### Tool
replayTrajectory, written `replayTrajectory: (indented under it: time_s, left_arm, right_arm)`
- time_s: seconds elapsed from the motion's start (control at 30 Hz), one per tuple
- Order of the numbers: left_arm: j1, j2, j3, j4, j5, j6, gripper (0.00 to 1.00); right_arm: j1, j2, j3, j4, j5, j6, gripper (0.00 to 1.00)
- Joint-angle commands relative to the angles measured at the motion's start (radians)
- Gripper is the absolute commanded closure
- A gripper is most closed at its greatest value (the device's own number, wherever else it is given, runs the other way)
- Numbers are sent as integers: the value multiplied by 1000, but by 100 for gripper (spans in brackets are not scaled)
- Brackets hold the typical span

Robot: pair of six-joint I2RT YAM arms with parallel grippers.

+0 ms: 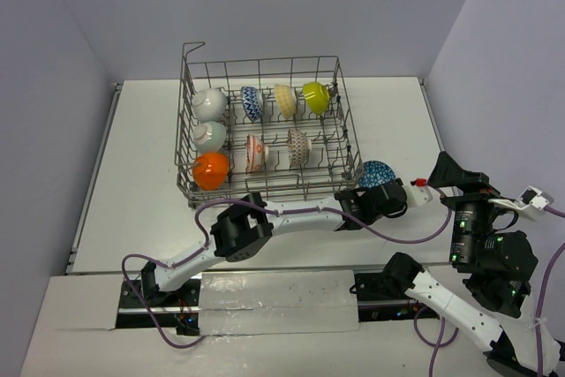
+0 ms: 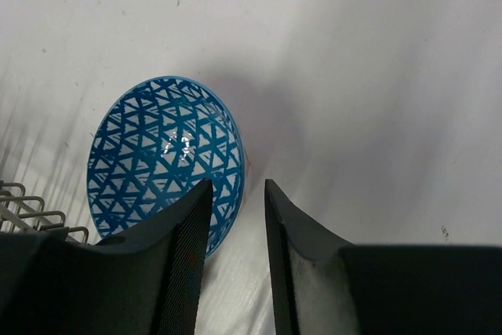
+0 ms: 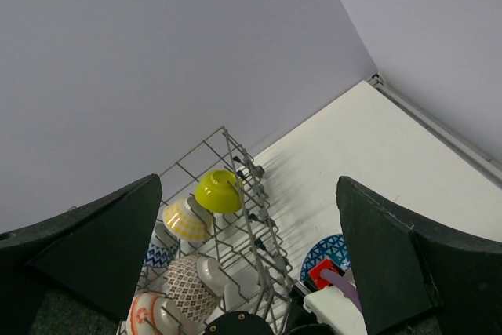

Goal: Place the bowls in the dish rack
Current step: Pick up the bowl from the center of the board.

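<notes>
The dark-blue patterned bowl lies on the surface at 4 o'clock from the dish rack, beside the left claw, part-spread and empty; closing here would likely miss its rim and shove it away.
</notes>
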Motion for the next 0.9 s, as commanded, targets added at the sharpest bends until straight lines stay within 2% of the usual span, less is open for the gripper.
replayTrajectory:
  time_s: [0.0,0.33,0.43,0.7,0.87]
  left_arm:
    - [-1,37,56,-20,6,2,63]
    - [11,57,59,-21,14,-12,66]
    - [13,61,60,-24,12,-12,73]
    - [13,55,56,-6,-20,-1,73]
    - [7,31,34,14,-54,10,83]
  right_arm:
    - [15,-15,-7,33,32,-7,0]
    - [21,-13,-7,33,39,-8,0]
    - [21,-13,-7,32,42,-8,0]
    - [24,-15,-8,32,45,-8,0]
    - [24,-13,-7,32,45,-10,0]
